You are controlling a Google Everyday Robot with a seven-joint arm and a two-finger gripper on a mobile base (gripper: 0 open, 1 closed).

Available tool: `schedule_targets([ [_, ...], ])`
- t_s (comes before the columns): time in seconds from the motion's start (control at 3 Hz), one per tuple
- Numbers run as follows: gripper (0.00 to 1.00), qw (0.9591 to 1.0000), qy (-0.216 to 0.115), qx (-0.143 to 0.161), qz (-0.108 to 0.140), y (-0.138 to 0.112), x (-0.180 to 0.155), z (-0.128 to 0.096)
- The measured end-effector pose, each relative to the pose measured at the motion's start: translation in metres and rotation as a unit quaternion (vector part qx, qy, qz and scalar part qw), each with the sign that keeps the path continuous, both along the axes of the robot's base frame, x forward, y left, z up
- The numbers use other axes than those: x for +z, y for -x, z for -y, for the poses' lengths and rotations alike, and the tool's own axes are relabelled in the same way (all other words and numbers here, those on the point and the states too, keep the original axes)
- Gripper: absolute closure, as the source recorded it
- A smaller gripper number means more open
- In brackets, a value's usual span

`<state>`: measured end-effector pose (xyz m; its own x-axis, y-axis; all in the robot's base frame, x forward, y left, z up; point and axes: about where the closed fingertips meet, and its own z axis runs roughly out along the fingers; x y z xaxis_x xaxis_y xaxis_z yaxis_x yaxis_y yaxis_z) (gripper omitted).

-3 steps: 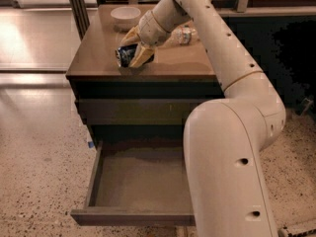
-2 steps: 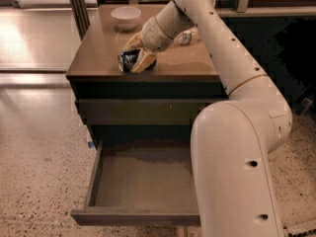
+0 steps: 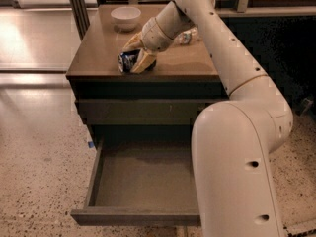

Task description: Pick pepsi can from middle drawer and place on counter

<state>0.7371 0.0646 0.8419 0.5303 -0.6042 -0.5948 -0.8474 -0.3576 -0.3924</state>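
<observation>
The pepsi can [image 3: 125,62], dark blue with white markings, rests on its side on the tan-brown counter [image 3: 98,51], near the front edge. My gripper [image 3: 134,58] reaches down from the right, and its pale yellow fingers [image 3: 143,60] are opening around the can. The middle drawer [image 3: 143,181] is pulled out below, and its flat grey floor is bare. My white arm covers the drawer's right side.
A white bowl [image 3: 125,16] stands at the back left of the counter. A clear plastic bottle [image 3: 187,35] lies at the back, partly behind my arm. A closed drawer front [image 3: 138,111] sits above the open one. Speckled floor lies to the left.
My gripper has come down a little toward the counter's front with the can in it. The can now rests on the counter top.
</observation>
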Motion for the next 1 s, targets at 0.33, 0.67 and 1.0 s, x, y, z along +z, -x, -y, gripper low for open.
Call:
schedule_targets([
  [0.33,0.61,1.0000,0.000,0.000,0.000,0.0000,0.0000,0.0000],
  [0.67,0.29,1.0000,0.000,0.000,0.000,0.0000,0.0000,0.0000],
  [1.0,0.06,1.0000,0.000,0.000,0.000,0.0000,0.0000,0.0000],
])
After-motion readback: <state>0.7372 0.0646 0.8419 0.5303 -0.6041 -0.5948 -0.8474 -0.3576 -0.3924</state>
